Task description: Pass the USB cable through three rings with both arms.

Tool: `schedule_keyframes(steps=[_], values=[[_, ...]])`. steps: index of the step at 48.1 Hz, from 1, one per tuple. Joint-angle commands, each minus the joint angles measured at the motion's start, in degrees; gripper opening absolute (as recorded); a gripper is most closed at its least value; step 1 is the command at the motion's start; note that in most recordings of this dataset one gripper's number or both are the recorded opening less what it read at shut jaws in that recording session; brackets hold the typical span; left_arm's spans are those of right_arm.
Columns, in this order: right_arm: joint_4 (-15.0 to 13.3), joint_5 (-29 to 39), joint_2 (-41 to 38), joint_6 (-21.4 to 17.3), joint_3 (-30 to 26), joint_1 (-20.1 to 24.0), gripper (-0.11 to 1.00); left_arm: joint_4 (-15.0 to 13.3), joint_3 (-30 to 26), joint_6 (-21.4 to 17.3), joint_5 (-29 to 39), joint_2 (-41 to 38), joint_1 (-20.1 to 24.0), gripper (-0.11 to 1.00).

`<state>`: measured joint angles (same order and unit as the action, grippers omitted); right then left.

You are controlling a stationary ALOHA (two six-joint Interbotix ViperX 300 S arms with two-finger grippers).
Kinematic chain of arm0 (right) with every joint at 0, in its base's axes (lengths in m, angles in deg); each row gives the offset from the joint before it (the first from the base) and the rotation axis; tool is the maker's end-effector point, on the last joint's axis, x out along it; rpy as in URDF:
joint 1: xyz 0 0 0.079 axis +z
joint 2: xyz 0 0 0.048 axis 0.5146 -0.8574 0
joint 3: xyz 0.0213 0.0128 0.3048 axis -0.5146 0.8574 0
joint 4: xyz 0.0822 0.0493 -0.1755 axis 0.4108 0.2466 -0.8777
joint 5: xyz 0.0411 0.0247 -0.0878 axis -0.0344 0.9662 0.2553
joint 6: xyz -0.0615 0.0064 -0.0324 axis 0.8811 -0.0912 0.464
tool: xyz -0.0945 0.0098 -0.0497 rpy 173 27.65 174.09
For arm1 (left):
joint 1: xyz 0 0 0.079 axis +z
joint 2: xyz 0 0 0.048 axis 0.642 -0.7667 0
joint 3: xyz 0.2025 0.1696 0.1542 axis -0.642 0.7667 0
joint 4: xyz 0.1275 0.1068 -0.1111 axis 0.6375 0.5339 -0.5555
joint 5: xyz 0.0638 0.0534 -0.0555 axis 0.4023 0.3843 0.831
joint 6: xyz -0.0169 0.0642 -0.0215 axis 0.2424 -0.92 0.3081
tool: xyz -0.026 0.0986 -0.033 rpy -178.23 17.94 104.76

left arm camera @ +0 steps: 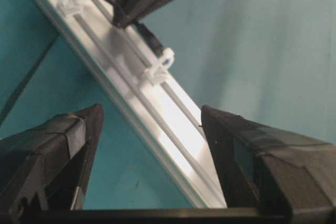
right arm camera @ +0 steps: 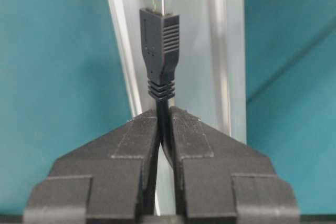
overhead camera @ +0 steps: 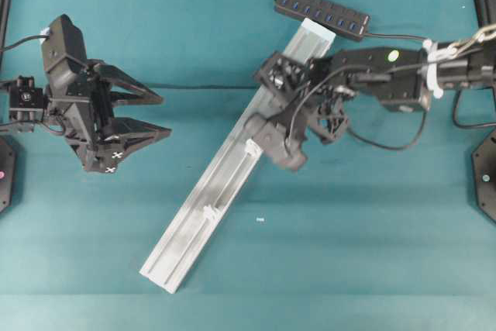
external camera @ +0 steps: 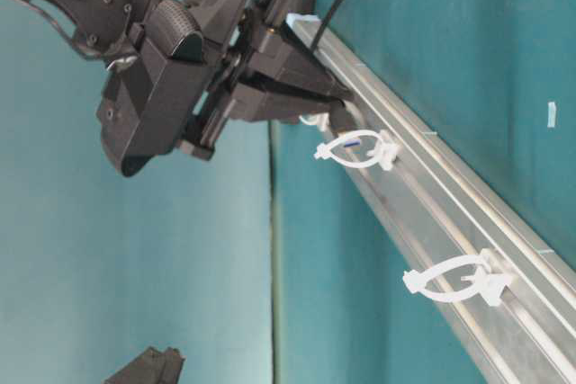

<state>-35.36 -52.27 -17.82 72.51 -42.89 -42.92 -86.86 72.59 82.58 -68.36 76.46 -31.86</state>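
USB cable (right arm camera: 160, 51) juts beyond the clamped right pincer (right arm camera: 164, 129).

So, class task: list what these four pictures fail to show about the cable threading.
- Third ring: in the overhead view the right tool covers that stretch of the rail; two rings show.
- Plug: blurred in the left wrist view, so its clearance from the ring there is unclear.
- Left tool: cut off by the table-level view's bottom edge.

USB cable (right arm camera: 159, 51): black, metal tip out over rail | rings (external camera: 357, 149): white clips, upright on rail
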Motion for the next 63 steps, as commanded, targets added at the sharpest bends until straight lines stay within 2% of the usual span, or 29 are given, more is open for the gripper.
schedule_keyframes(steps=[1, 17, 26, 32, 39, 46, 63], values=[[0.18, 0.53, -1.14, 0.18, -0.70, 1.67, 0.09, 0.18, -0.53, -0.09, -0.35, 0.44, -0.18, 0.82], [0.53, 0.88, -2.29, -0.26, -3.52, 3.96, 0.09, 0.18, -0.44, 0.00, -0.26, 0.53, -0.18, 0.82], [3.60, 0.44, -2.64, -3.52, -5.36, 4.57, 0.09, 0.18, -0.26, 0.26, -0.35, 0.35, -1.23, 0.82], [5.27, 1.49, -2.29, -7.56, -6.15, 4.22, 0.09, 0.18, 1.14, 4.66, -2.11, 0.35, -1.93, 0.82], [5.27, 2.37, -1.85, -10.20, -6.24, 4.22, 0.09, 0.18, 4.39, 9.32, -7.73, -0.26, -2.64, 0.82], [5.27, 2.02, -1.85, -10.72, -6.15, 4.13, 0.09, 0.18, 5.36, 11.25, -15.29, -4.39, -3.08, 0.83], [5.45, 1.76, -1.85, -11.07, -6.06, 4.13, 0.09, 0.18, -2.02, 11.43, -25.84, -25.22, -3.08, 0.85]])
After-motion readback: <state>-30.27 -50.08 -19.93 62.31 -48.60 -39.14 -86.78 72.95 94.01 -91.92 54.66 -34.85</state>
